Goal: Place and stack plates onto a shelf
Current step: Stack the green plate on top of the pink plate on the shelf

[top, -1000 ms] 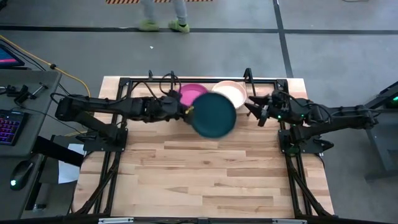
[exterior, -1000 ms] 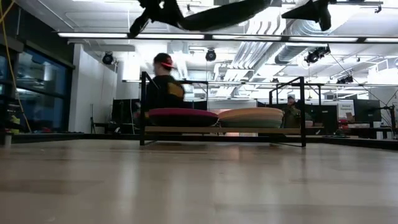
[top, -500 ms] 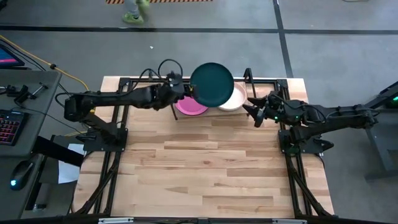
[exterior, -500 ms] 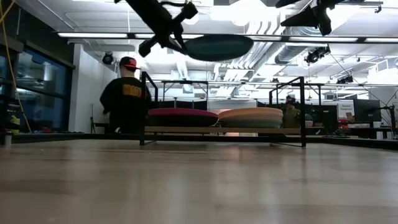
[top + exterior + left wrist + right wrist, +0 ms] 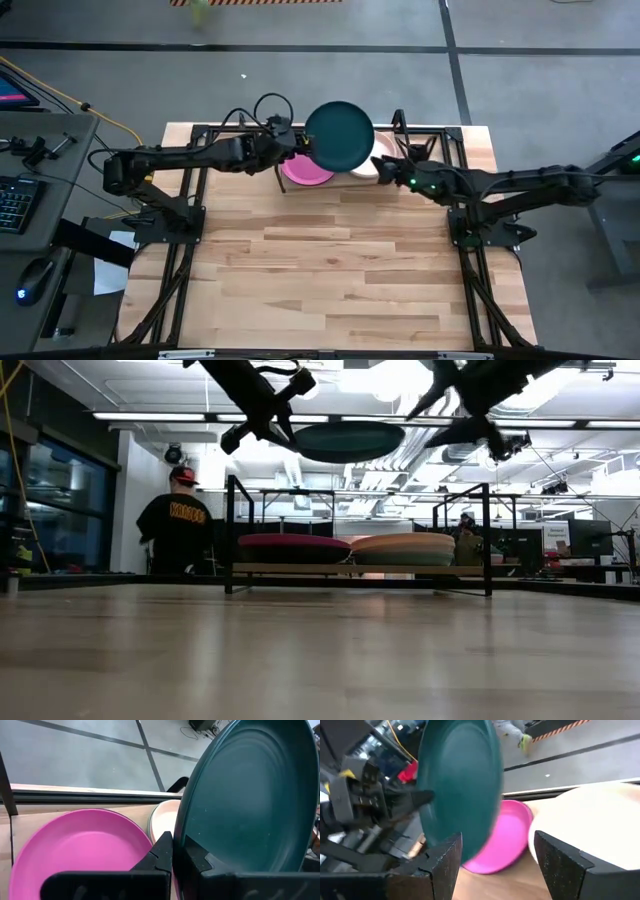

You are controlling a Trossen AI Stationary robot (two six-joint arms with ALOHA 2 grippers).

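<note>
My left gripper [image 5: 302,153] is shut on a dark teal plate [image 5: 339,137], which hangs level high above the shelf [image 5: 360,569] in the low view [image 5: 348,440]. A magenta plate [image 5: 305,170] and a pale pink plate [image 5: 378,158] rest on the shelf board side by side, partly covered from above by the teal one. My right gripper [image 5: 385,168] is open, just right of the teal plate, above the pink plate; its fingers [image 5: 445,865] frame the magenta plate [image 5: 502,837] in its wrist view. My left gripper pinches the teal plate's rim [image 5: 181,845] at its left edge between the two fingers [image 5: 162,852], coming level from the table's left. The plate is lifted clear, roughly level, well above the shelf's plates.
The shelf's black wire frame and upright posts [image 5: 231,530] [image 5: 487,535] stand along the table's far edge. A person in a dark shirt [image 5: 175,530] stands in the room behind. The wide butcher-block tabletop [image 5: 330,270] spreads toward the near edge.
My left gripper carried the teal plate from in front of the shelf toward the far edge, over the magenta and pink plates, then held nearly still. My right gripper moved left toward the teal plate. The person behind walked left.
</note>
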